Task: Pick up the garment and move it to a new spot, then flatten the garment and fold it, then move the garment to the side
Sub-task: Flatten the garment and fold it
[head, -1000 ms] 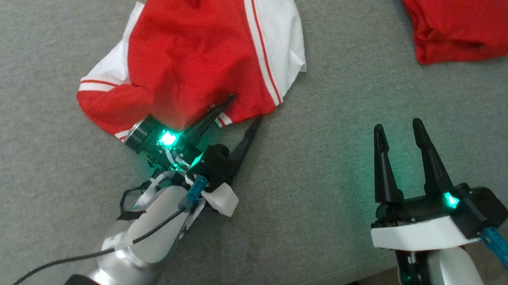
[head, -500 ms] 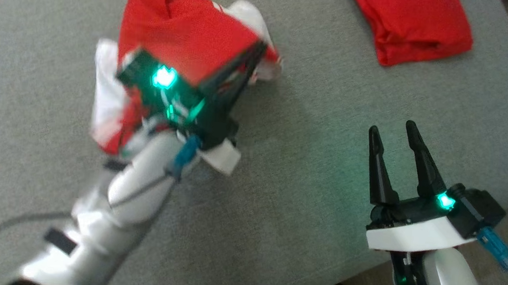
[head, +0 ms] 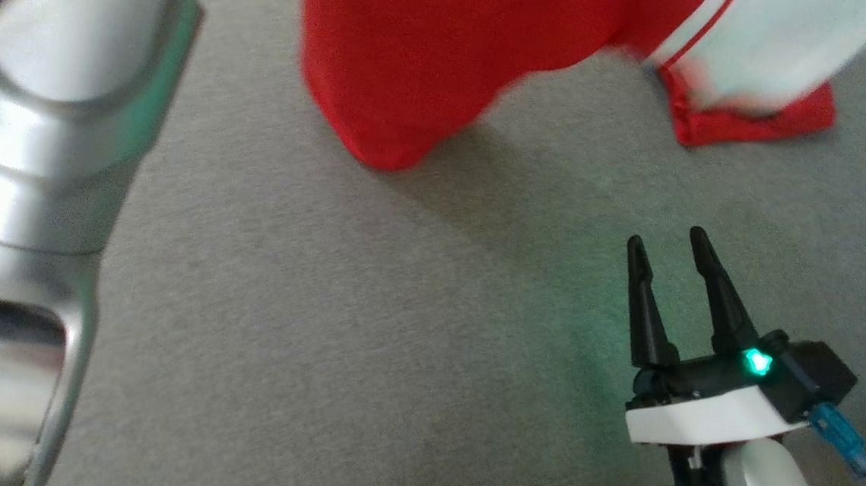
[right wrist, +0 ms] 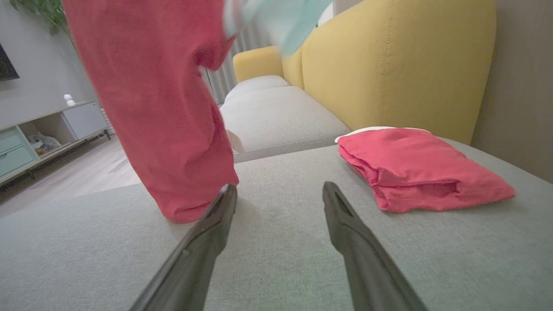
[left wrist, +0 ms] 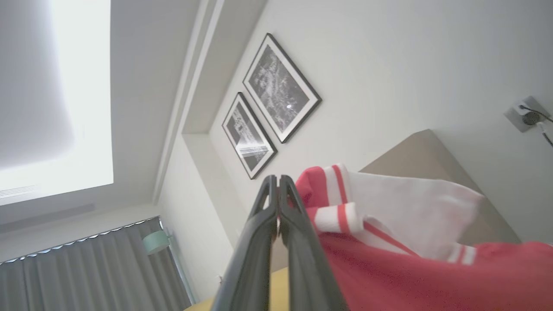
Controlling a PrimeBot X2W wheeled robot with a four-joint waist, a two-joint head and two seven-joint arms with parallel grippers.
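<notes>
Head view: a grey sofa seat [head: 366, 330] is seen spread beneath and ahead of the right fingers [head: 645, 311]. In the right wrist view a yellow backrest [right wrist: 389, 65] is seen rising well beyond their tips, at the far side of the seat.

The garment [head: 430, 60], red with white panels and thin red-and-white stripes, is held up in the air ahead of the right fingers and to their left. It hangs as a long red drape. In the right wrist view its lowest fold is seen close to the seat, just beyond the tip of the left-hand finger. Whether that fold touches the seat cannot be told.

A silver forearm [head: 47, 94] of the left arm is seen large and blurred, well apart to the left of the right fingers.

A folded red cloth [right wrist: 423, 168] is laid flat on the seat ahead of the right fingers and to their right, well apart from their tips. In the head view it is partly hidden behind the garment's white panel.

The right fingers are spread apart and nothing is held between them. A green light [head: 756, 362] is lit at their base.

The left fingers [left wrist: 278, 194] are pressed together and pointed up toward the wall and ceiling. The garment is gripped by them: cloth is bunched against their right side, and a sliver of white is seen between them. Two framed pictures [left wrist: 281, 86] are hung on the wall beyond their tips.
</notes>
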